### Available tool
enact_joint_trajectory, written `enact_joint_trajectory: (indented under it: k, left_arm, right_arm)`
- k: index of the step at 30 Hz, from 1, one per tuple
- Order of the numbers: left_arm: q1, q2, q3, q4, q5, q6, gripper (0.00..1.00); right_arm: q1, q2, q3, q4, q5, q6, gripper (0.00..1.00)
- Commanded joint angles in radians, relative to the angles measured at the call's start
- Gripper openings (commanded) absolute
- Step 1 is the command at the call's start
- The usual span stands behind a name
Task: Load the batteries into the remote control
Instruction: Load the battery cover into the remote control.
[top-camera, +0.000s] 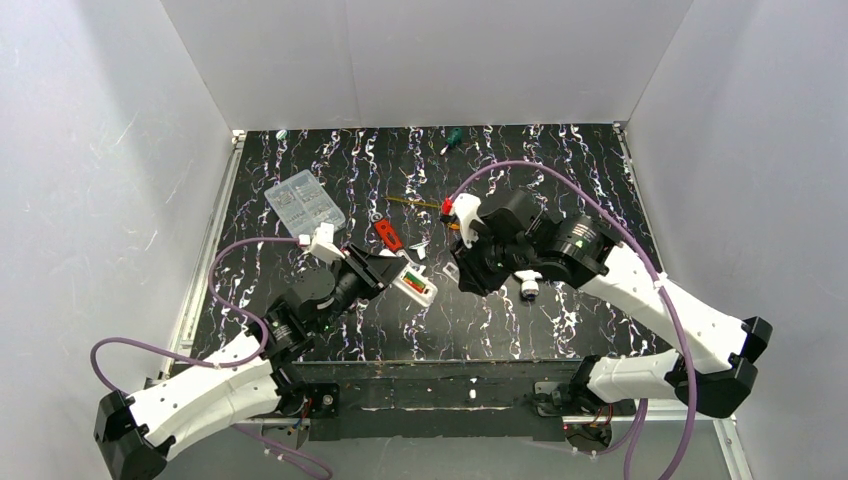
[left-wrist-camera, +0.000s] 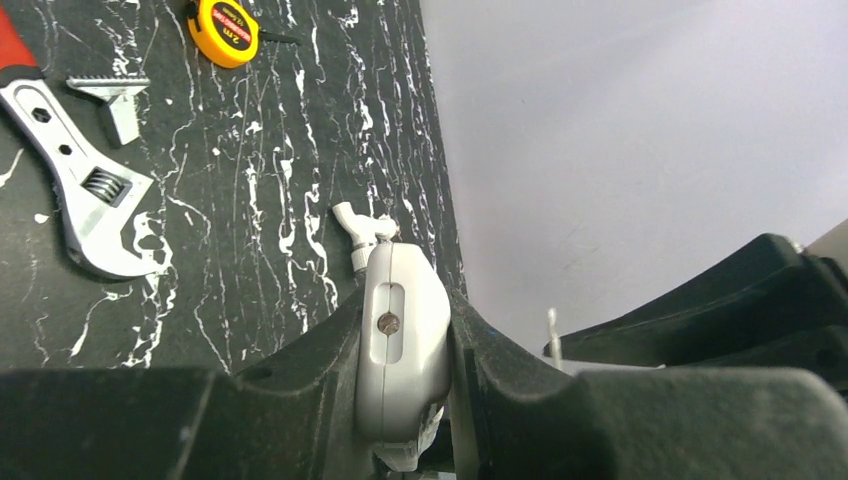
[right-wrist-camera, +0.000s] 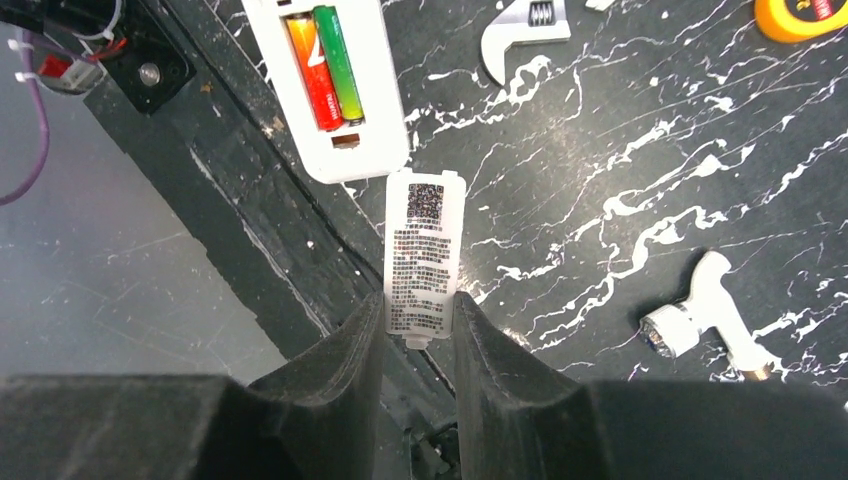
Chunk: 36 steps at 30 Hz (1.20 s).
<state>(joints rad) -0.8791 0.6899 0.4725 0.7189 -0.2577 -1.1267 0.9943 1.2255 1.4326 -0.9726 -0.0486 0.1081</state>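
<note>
Right wrist view: right gripper (right-wrist-camera: 420, 305) pinches labelled cover (right-wrist-camera: 424, 240); remote (right-wrist-camera: 358, 160), wrench (right-wrist-camera: 520, 30), tap-shaped piece (right-wrist-camera: 705, 310) nearby.

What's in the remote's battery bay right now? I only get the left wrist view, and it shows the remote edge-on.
Observer: Two batteries lie side by side in the open bay of the remote control.
Operator: Where's the cover?
Observer: The right gripper is shut on the battery cover, a white plate with a printed label.
Operator: Is it over the bay?
Observer: No. Its end comes up to the remote's end, short of the batteries, which lie uncovered.
</note>
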Motion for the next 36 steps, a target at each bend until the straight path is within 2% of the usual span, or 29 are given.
enact_joint_trajectory:
  k: [1, 18, 29, 36]
  left_arm:
    - [0.000, 0.024, 0.068, 0.123, -0.008, -0.020, 0.00]
    - [0.000, 0.112, 0.076, 0.194, 0.047, -0.124, 0.00]
    - [0.000, 0.108, 0.061, 0.208, 0.053, -0.140, 0.00]
    - [0.000, 0.099, 0.049, 0.210, 0.055, -0.148, 0.00]
  right_arm:
    - [0.023, 0.020, 0.043, -0.018, -0.017, 0.033, 0.23]
    - [0.094, 0.156, 0.147, 0.020, 0.041, -0.019, 0.25]
    - [0.105, 0.198, 0.164, 0.021, 0.044, -0.031, 0.26]
    - [0.108, 0.205, 0.172, 0.017, 0.104, -0.041, 0.26]
